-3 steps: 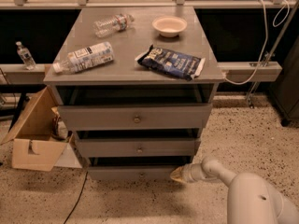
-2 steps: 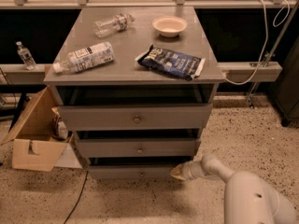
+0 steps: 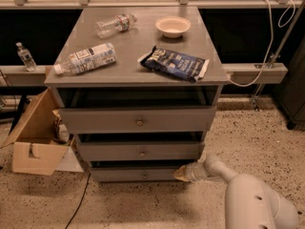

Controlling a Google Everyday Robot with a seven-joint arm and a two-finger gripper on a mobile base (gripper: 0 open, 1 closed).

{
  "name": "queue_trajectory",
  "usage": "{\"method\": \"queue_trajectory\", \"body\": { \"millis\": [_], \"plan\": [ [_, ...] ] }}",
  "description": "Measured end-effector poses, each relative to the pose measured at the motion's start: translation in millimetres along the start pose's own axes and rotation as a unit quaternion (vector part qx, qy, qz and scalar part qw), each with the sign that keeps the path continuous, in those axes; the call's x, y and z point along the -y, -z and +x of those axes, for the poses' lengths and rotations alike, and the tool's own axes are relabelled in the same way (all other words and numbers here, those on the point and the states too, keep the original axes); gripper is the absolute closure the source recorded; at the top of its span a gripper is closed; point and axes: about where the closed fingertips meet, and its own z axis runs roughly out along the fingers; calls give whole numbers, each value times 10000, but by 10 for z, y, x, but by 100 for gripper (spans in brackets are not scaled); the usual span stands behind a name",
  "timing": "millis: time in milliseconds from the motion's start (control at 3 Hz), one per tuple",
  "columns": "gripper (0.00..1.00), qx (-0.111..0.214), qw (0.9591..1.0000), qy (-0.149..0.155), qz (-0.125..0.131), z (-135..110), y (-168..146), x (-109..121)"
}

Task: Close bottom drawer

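Note:
The bottom drawer (image 3: 136,174) is the lowest of three grey drawers in the cabinet, with a low flat front and a small round knob (image 3: 145,176). It stands slightly out, with a dark gap above its front. My gripper (image 3: 180,172) reaches in from the lower right on a white arm, its tan tip touching the right end of the bottom drawer's front. The middle drawer (image 3: 140,151) and the taller top drawer (image 3: 138,119) also stand a little out.
On the cabinet top lie two plastic bottles (image 3: 86,58), a dark snack bag (image 3: 175,63) and a small bowl (image 3: 173,26). An open cardboard box (image 3: 32,137) stands on the floor at the left. A cable hangs at the right.
The arm has shifted slightly left toward the cabinet; the gripper stays at the drawer front's right end. The drawer has moved slightly inward.

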Motion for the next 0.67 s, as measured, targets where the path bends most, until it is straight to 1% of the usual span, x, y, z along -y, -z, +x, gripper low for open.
{"method": "queue_trajectory", "body": {
  "millis": [333, 667],
  "plan": [
    [100, -1, 10000, -6, 3, 1, 3, -10],
    [100, -26, 10000, 55, -54, -34, 157, -58]
  ]
}}
